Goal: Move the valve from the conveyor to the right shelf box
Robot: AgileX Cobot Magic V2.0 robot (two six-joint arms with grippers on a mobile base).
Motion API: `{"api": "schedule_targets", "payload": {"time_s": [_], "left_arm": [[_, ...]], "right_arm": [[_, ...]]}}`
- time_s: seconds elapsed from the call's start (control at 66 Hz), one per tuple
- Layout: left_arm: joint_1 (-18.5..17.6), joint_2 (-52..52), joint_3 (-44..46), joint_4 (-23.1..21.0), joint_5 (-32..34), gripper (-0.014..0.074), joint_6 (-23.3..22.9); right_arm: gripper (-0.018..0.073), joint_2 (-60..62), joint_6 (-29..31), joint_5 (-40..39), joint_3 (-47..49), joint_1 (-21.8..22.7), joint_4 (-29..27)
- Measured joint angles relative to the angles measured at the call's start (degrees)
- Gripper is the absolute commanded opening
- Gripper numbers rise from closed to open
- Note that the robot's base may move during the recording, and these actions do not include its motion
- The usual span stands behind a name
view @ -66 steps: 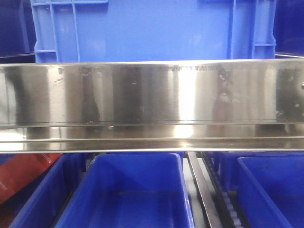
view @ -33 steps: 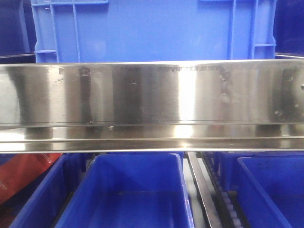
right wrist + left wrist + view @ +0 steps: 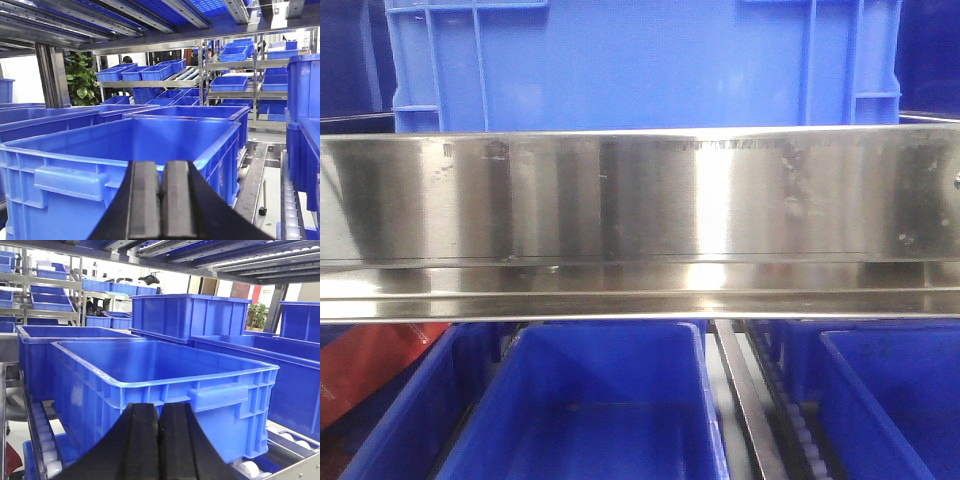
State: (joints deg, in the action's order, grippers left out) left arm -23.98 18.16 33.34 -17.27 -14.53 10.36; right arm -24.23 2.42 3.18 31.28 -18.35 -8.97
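L gripper (image 3: 159, 440), R gripper (image 3: 161, 205) closed, empty.

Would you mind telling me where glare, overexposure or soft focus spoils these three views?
Exterior front view: a bright vertical glare band on the steel rail, whose smeary reflections hide detail. Left wrist view: the background by the far shelves is blown out white; the shut left gripper is dark. Right wrist view: evenly lit, but the right gripper and far shelving look soft.

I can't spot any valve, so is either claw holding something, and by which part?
Nothing is held. The left gripper and the right gripper both have their fingers pressed together with nothing between, each hanging before a blue crate.
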Motion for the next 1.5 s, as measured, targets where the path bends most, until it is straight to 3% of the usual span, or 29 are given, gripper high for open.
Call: {"api": "schedule_targets", "payload": {"time_s": [0.151,0.242,0.348,0.591,0.803,0.999,1.499], "left_arm": [[0.00,-0.03,0.00,0.00,0.11,-0.0111,0.00],[0.00,-0.03,0.00,0.00,0.11,-0.0111,0.00],[0.00,-0.03,0.00,0.00,0.11,-0.0111,0.00],[0.00,-0.03,0.00,0.00,0.11,-0.0111,0.00],[0.00,-0.03,0.00,0.00,0.11,-0.0111,0.00],[0.00,-0.03,0.00,0.00,0.11,-0.0111,0.00],[0.00,-0.03,0.00,0.00,0.11,-0.0111,0.00]], "right_arm": [[-0.0162,0.14,0.00,-0.15,-0.28,0.00,0.00],[-0.0162,1.35,0.00,-0.56,-2.28,0.95,3.86],[-0.0162,4.66,0.00,-0.56,-6.40,4.43,6.80],[-0.0162,12.70,0.00,-0.93,-18.96,14.60,6.87],[-0.0162,19.95,0.00,-4.29,-29.53,17.53,6.11],[-0.0162,23.80,0.00,-4.56,-31.13,21.47,6.00],[-0.0162,23.97,0.00,-4.43,-31.13,22.93,5.89]]}}
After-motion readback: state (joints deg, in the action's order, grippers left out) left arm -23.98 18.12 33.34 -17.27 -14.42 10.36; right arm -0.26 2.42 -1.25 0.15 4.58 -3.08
